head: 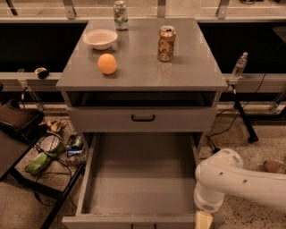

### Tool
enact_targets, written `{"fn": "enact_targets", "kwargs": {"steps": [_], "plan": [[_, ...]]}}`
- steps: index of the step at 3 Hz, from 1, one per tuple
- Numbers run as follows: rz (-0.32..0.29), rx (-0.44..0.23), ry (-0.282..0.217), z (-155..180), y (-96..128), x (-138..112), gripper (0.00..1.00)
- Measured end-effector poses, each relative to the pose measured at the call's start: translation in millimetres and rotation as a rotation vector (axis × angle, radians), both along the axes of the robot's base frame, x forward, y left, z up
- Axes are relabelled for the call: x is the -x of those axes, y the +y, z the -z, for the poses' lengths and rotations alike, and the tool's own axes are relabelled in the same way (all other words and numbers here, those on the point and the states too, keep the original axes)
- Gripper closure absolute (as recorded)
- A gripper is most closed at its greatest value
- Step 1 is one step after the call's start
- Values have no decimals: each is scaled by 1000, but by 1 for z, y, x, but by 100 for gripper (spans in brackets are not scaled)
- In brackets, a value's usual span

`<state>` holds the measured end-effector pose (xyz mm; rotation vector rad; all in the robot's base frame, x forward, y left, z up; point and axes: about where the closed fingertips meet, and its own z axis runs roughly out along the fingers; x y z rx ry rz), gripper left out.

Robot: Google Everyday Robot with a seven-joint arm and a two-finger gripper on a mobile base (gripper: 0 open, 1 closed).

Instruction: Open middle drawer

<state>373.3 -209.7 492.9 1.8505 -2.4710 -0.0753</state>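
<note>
The middle drawer point(138, 179) is pulled far out of the grey cabinet, and its plain grey inside shows with nothing in it. Its front panel point(129, 220) lies along the bottom edge of the view. Above it, the taller-fronted drawer point(143, 119) with the wider black handle is closed. My white arm point(241, 185) comes in from the right. My gripper point(203, 220) hangs at the bottom edge of the view, by the right end of the open drawer's front. Most of the gripper is cut off by the frame. The lowest drawer is hidden.
On the cabinet top point(143, 67) are a white bowl point(100, 38), an orange point(107, 63), a brown can point(166, 43) and a green-white can point(119, 9). A wire rack with clutter point(53, 150) stands left. A water bottle point(239, 66) and cables are on the right.
</note>
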Motion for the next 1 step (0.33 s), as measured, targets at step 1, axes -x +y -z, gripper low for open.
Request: {"fn": "enact_targets", "kwargs": {"steps": [1], "plan": [[58, -24, -51, -84, -36, 14, 0]]}}
